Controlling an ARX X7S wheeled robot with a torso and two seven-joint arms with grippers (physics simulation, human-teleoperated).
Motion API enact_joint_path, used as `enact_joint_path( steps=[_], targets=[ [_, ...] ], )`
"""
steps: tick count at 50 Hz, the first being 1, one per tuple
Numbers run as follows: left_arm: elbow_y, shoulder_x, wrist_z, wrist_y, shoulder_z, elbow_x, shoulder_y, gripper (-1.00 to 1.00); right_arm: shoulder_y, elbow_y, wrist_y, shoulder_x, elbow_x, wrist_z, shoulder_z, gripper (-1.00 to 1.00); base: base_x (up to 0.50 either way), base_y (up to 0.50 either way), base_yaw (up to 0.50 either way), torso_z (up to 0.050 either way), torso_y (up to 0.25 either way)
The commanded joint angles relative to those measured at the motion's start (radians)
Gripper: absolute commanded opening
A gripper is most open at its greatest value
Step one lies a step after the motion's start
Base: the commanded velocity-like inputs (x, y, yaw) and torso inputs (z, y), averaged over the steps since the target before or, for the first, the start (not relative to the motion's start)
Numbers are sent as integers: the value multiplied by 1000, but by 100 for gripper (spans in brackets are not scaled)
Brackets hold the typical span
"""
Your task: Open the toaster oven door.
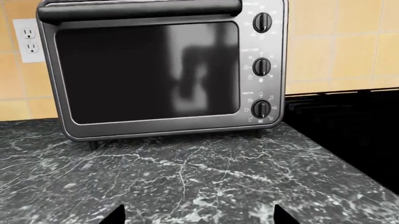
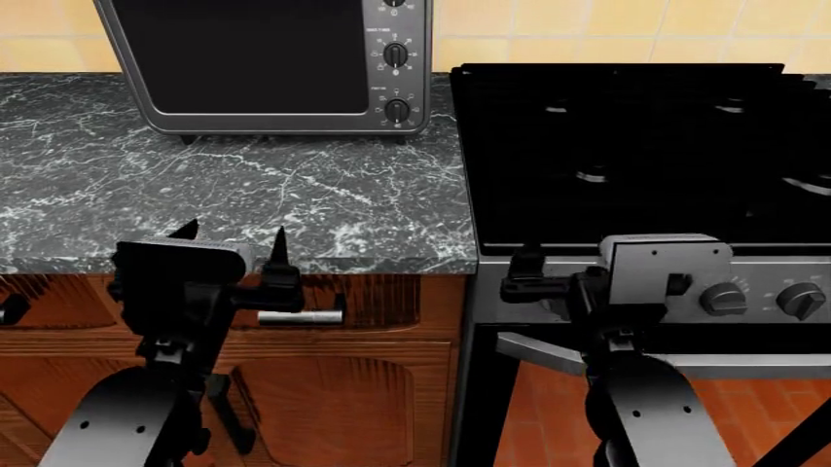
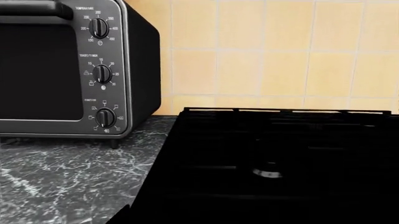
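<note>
The toaster oven door (image 1: pixel 146 72) sits shut at the surface's (image 2: pixel 260 195) back edge. The left end effector (image 2: pixel 234 238), spread wide and empty, hovers at the front edge; right end effector's (image 2: pixel 526 272) opening I cannot tell. Approaching low could miss the handle (image 1: pixel 140 11) and shove the toaster oven (image 1: pixel 162 70) backward.

Your left arm (image 2: pixel 143 409) rises at the lower left of the head view, its wrist block upright and its tool (image 2: pixel 234 238) pointing forward. The two dark fingertips (image 2: pixel 278 243) stand apart, so that tool is spread wide with nothing between its jaws; in the left wrist view only the two tips show as small dark points. Your right arm (image 2: pixel 649 399) rises at the lower right, its grey wrist housing squarely facing you. Its tool (image 2: pixel 526 277) is mostly hidden, and its jaw spacing cannot be read.
</note>
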Motion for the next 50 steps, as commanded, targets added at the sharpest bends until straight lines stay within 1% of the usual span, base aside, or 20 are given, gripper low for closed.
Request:
enact_joint_path(
  steps=[1,9,14,33,50],
  targets=[
    [10,-47,0,-174,-31,-44,-176,100,181,45,114,27,23,-5,-1,100,0,0,0,50,0],
    [0,-48,-14,-182,-47,-47,-181,100,188,60,129,40,31,-1,8,100,0,0,0,50,0],
    [6,-43,-18,-178,-53,-52,-166,100,179,53,133,42,35,0,4,100,34,0,0,0,0],
    [16,-48,-26,-178,-47,-58,-156,100,163,77,106,42,48,2,-5,100,224,0,0,0,0],
    [18,-54,-35,-182,-33,-57,-160,100,165,85,98,46,61,4,-10,100,300,0,0,0,0]
  ],
)
